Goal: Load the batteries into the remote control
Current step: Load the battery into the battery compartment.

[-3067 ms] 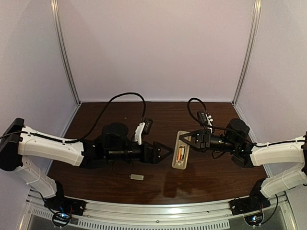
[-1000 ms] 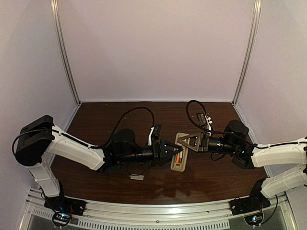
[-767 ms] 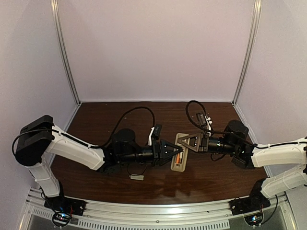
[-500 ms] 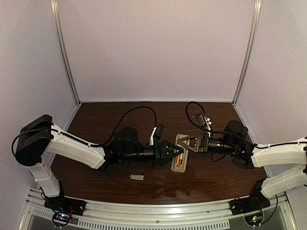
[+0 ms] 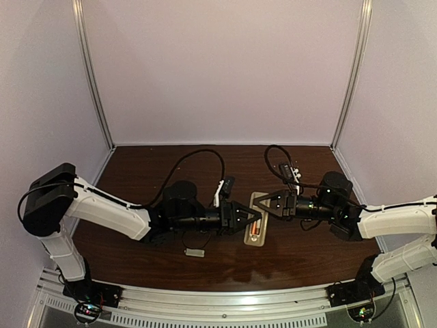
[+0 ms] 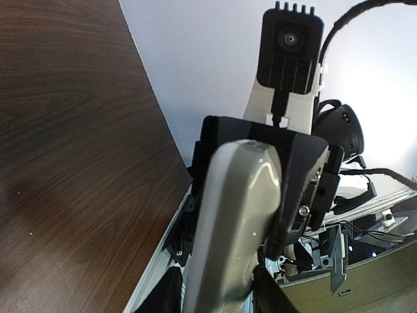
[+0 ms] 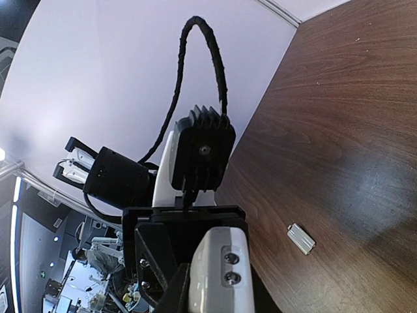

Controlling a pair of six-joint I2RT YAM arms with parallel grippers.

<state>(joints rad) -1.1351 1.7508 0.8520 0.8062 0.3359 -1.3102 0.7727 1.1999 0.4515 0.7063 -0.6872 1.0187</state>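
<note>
Pale lilac walls (image 5: 225, 68) were seen round a dark brown wooden tabletop (image 5: 136, 171); near its middle the slim remote control (image 5: 253, 236) with the pale beige back was seen lengthwise between the two arms, back upward; the pair of tiny copper-gold cylindrical batteries (image 5: 254, 225) was seen lodged in its battery bay; the right pincer (image 5: 265, 204) was clamped together on the remote's far end; the left pincer (image 5: 255, 216) was positioned at the remote's middle from the left; in the left wrist view its dark fingers (image 6: 168, 295) were set on either side of the beige body, though whether they were pressed on it could not be told; a small flat pale grey rectangular plate (image 5: 194, 252) was seen lying on the tabletop nearer the arm bases, well apart from the remote.
</note>
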